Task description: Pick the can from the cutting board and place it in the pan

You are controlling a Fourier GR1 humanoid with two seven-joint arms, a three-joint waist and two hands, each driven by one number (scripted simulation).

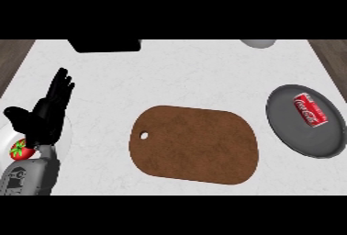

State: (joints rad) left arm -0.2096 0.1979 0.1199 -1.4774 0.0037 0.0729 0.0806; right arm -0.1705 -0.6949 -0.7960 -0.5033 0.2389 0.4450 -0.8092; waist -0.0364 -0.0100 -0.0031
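A red soda can (310, 109) lies on its side inside the dark grey pan (291, 133) at the right edge of the counter. The brown cutting board (195, 144) lies in the middle with nothing on it. My left hand (46, 110) rests at the left, fingers straight and pointing up, holding nothing. My right hand does not show in the head view.
A white plate (5, 137) with a tomato (21, 149) sits at the far left, partly behind my left forearm. A black object (106, 45) stands at the back left and a grey round object (258, 43) at the back right.
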